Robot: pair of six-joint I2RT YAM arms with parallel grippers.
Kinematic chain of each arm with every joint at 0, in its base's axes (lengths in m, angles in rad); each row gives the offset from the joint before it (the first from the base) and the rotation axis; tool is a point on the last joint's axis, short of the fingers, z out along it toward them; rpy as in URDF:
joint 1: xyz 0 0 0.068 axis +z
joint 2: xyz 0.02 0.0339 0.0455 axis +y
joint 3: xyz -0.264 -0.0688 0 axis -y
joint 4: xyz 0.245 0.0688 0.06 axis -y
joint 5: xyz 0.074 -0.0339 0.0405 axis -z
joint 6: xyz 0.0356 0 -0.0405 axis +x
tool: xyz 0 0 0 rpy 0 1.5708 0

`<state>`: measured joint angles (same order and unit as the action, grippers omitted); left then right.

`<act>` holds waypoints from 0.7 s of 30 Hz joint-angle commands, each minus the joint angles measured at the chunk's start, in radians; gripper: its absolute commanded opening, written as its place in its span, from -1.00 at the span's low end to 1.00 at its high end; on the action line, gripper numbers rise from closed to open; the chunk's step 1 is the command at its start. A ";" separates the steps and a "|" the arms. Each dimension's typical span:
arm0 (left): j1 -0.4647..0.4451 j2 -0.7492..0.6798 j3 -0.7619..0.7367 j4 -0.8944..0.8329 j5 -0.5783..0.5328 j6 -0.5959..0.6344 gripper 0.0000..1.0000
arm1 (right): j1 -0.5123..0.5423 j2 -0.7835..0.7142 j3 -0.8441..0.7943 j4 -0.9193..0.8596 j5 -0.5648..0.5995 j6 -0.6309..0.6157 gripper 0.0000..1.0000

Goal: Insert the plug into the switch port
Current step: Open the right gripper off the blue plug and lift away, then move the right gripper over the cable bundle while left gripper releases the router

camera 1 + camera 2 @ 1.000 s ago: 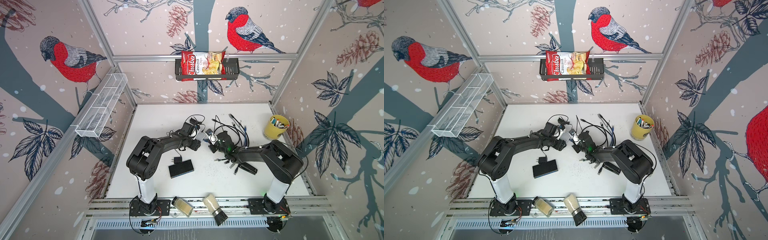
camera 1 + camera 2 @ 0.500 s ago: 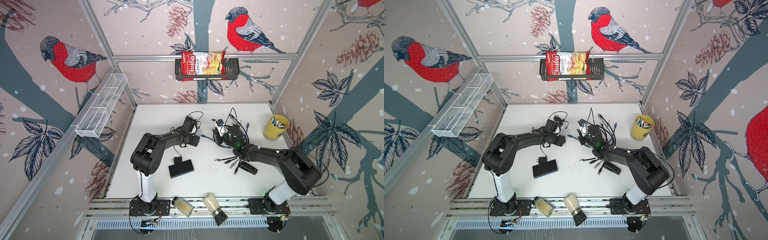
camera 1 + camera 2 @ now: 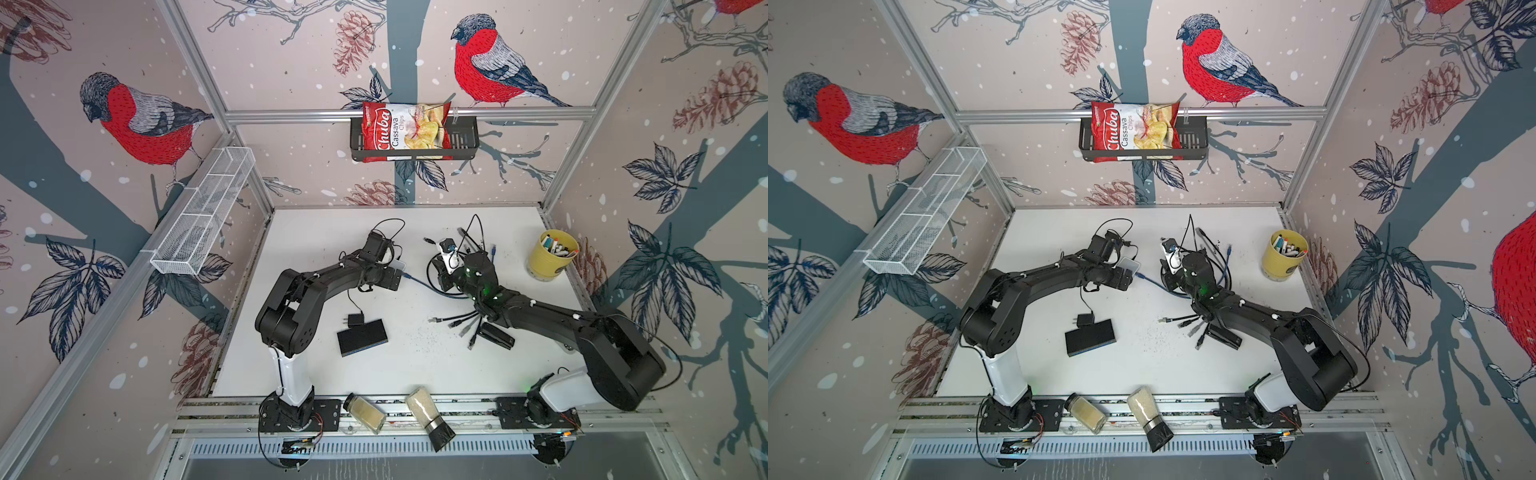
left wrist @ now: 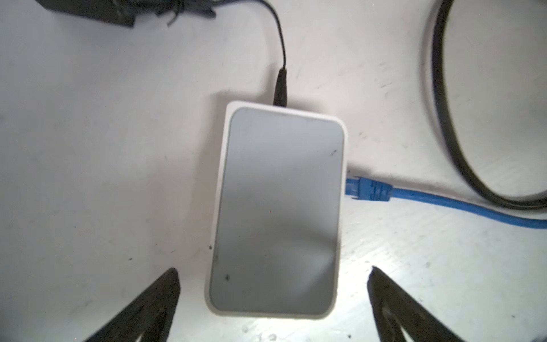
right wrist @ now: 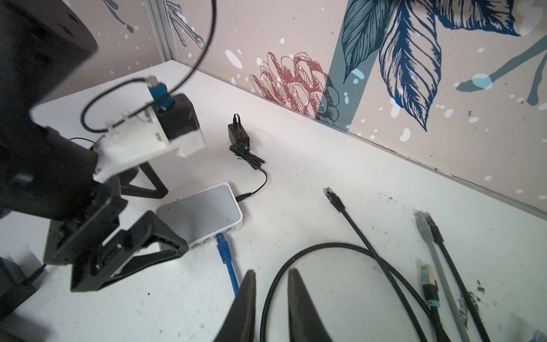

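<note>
The switch point(image 4: 278, 207) is a small white box with a grey top, lying flat on the white table point(image 4: 88, 148); it also shows in both top views point(image 3: 398, 264) point(image 3: 1128, 263) and the right wrist view point(image 5: 204, 211). The blue plug point(image 4: 364, 189) point(image 5: 222, 241) sits in a port on its side, and its blue cable point(image 3: 419, 283) trails off to the right. My left gripper point(image 4: 273, 270) is open, one finger on each side of the switch's end, not touching it. My right gripper point(image 5: 271, 271) hangs back from the plug, its jaws a narrow gap apart and holding nothing.
A black power lead point(image 4: 279, 80) enters the switch's far end from an adapter point(image 5: 238, 134). Loose network cables point(image 5: 384, 266) lie right of the switch. A black box point(image 3: 362, 336), a yellow pen cup point(image 3: 550, 255) and two shakers point(image 3: 428, 415) on the front rail are also here.
The left jaws have spread wide and let go of the switch. The right gripper has drawn back from the switch, leaving the blue plug in the port.
</note>
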<state>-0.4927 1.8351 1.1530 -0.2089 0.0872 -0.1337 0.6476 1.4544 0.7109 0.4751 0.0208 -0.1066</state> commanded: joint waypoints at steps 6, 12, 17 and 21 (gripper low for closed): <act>-0.048 -0.193 -0.168 0.204 0.062 0.039 0.96 | -0.035 -0.053 0.048 -0.161 0.024 0.009 -0.62; -0.147 -0.347 -0.352 0.394 -0.018 0.077 0.96 | -0.048 -0.100 0.059 -0.237 0.007 -0.030 -0.63; -0.192 -0.448 -0.486 0.548 -0.035 0.089 0.96 | -0.066 -0.161 0.052 -0.278 -0.063 -0.044 -0.63; -0.242 -0.497 -0.558 0.599 -0.021 0.147 0.95 | -0.074 -0.216 0.041 -0.310 -0.084 -0.053 -0.63</act>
<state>-0.7147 1.3579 0.6147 0.2775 0.0715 -0.0414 0.5766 1.2694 0.7586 0.1993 -0.0250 -0.1371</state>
